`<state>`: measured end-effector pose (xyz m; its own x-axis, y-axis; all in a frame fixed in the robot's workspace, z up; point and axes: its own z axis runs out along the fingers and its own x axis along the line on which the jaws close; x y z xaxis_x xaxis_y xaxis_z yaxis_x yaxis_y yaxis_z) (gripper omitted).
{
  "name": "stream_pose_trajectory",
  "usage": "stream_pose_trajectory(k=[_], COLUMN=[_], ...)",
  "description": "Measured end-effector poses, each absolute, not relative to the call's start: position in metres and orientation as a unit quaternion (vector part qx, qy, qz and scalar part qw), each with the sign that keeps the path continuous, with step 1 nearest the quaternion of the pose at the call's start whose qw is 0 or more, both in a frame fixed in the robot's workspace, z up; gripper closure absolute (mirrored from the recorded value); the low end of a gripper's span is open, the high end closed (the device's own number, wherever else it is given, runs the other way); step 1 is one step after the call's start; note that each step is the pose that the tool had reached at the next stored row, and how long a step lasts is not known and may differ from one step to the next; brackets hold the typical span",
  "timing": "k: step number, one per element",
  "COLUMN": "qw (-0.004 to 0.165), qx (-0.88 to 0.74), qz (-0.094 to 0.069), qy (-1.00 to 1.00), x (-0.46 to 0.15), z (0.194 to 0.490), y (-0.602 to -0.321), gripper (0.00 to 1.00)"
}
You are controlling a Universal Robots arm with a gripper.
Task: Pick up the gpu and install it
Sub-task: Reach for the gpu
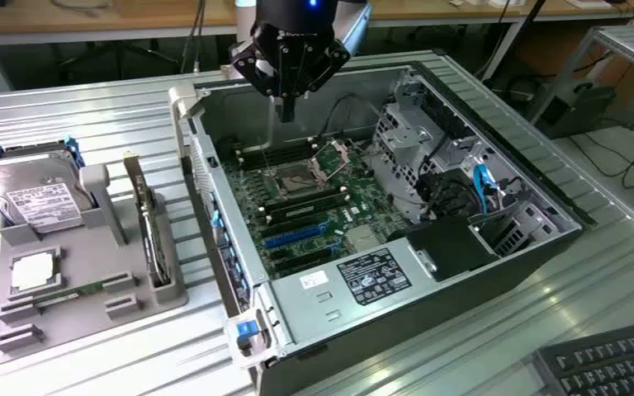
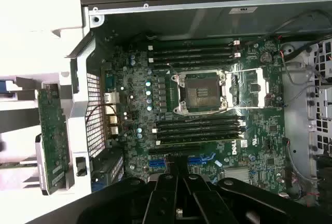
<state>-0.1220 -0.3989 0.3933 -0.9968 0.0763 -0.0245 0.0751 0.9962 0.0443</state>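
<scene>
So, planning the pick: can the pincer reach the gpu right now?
Probably yes: the gpu stands on edge in the grey holder, nothing over it; the pincer hangs above the open case.

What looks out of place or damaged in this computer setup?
Nothing looks spilled or broken. The one oddity is the processor socket on the motherboard: its metal cover is swung open and the socket looks empty. The gpu stands on edge in the grey tray outside the case, away from the tool.

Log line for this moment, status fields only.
end effector: shut, empty, above open case | gpu: on edge in tray, untouched | install: not done
</scene>
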Motion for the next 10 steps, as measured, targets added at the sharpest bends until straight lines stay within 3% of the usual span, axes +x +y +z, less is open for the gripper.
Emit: stream_pose_trajectory(k=[10], qw=[0.013], qx=[0.038], qz=[0.022], qy=[0.999], x=[-0.1233], z=[0.3934], y=[-0.3995], gripper=[0.89])
